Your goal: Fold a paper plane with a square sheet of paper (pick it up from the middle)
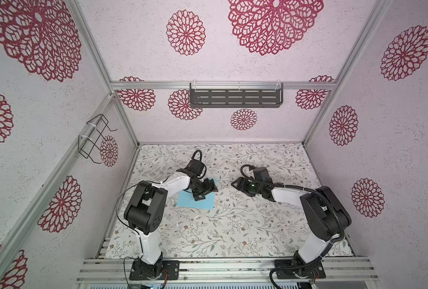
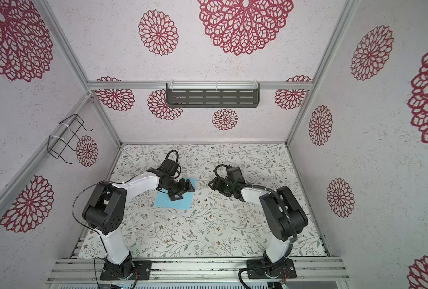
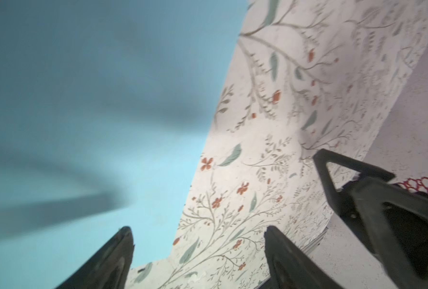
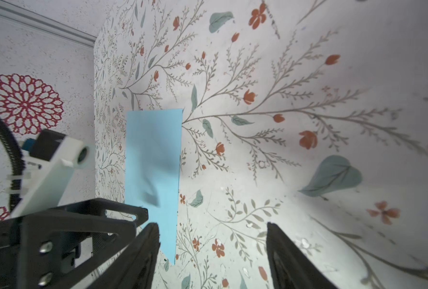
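Left gripper (image 1: 206,192) spread wide and empty, low over the far right part of the square sheet of paper (image 1: 183,201), flat on the desk (image 1: 233,225); contact unclear. Right gripper (image 1: 238,187) likewise spread, empty, well right of that paper.

Found no legible text, label, brand, number or sign on the square sheet of paper (image 1: 184,201), table covering (image 1: 233,225), walls (image 1: 395,150) or shelf (image 1: 235,98).
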